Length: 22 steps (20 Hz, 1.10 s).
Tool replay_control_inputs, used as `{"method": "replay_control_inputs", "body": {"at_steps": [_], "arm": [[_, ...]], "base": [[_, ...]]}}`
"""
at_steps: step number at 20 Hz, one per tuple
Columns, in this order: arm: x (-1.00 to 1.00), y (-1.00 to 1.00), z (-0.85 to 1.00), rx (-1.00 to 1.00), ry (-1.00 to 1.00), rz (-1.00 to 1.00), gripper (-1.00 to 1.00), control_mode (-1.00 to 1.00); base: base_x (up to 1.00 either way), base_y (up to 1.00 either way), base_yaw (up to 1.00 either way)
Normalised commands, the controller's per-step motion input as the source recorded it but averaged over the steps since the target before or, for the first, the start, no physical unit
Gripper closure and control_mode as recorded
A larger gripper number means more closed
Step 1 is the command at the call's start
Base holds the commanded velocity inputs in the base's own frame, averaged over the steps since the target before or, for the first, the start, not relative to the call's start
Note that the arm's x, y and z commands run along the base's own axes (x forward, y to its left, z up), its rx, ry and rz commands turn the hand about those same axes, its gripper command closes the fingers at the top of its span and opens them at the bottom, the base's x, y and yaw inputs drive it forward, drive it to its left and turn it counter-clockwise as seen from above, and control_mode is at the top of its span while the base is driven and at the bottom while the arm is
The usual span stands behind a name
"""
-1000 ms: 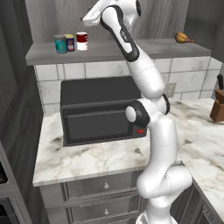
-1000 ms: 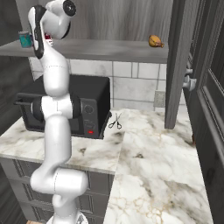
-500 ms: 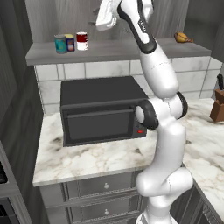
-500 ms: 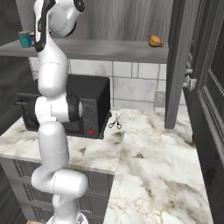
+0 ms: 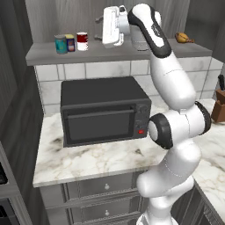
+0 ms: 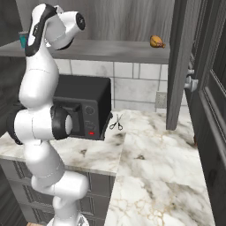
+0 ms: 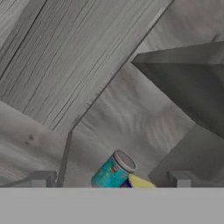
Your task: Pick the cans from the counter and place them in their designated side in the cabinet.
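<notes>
A: Arm (image 5: 173,83) raised tall from the base, elbow bent over the microwave (image 5: 103,110), forearm reaching up and left to shelf height. End effector (image 5: 110,26) held sideways above the shelf (image 5: 44,55), jaws spread wide, gripping nothing.

B: Cans?

A: All three up on the shelf, left end. Red can (image 5: 82,41) with white bands standing upright, just right of the yellow-topped can (image 5: 70,42); teal can (image 5: 60,44) touching or nearly touching that one on its left. All apart from the end effector, off to its left.

B: Seen from the hand?

A: Teal can (image 7: 113,169) tilted in frame, round grey lid, printed label; yellow top (image 7: 141,181) peeking beside it at the bottom edge. Behind, grey wood grain in long streaks.

B: Materials elsewhere?

A: Shelf flat, grey, matte. Cabinet (image 6: 132,20) back panelled in grey wood grain. Worktop (image 5: 88,160) white marble with grey veins, over grey drawers (image 5: 103,186) with small round knobs. Microwave boxy, black. Wall tiled pale. Lumpy brown-orange food (image 6: 156,41) at the shelf's right end. Scissors (image 6: 116,122) flat on the worktop beside the microwave.
</notes>
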Motion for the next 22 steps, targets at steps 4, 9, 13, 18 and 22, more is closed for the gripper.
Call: {"method": "replay_control_inputs", "body": {"at_steps": [4,9,13,18,22], "arm": [[-0.68,0.19,-0.02,0.00,-0.19,0.05,-1.00,-1.00],[-0.70,0.08,-0.01,0.00,-0.16,0.06,-1.00,-1.00],[-0.74,0.00,-0.03,0.00,-0.14,0.05,-1.00,-1.00],[-0.77,0.00,0.00,0.00,-0.13,0.05,-1.00,-1.00],[-0.80,0.00,0.00,0.00,-0.13,0.04,-1.00,-1.00]], "base": [[0.00,0.00,0.00],[0.00,0.00,0.00],[0.00,0.00,0.00],[0.00,0.00,0.00],[0.00,0.00,0.00]]}}
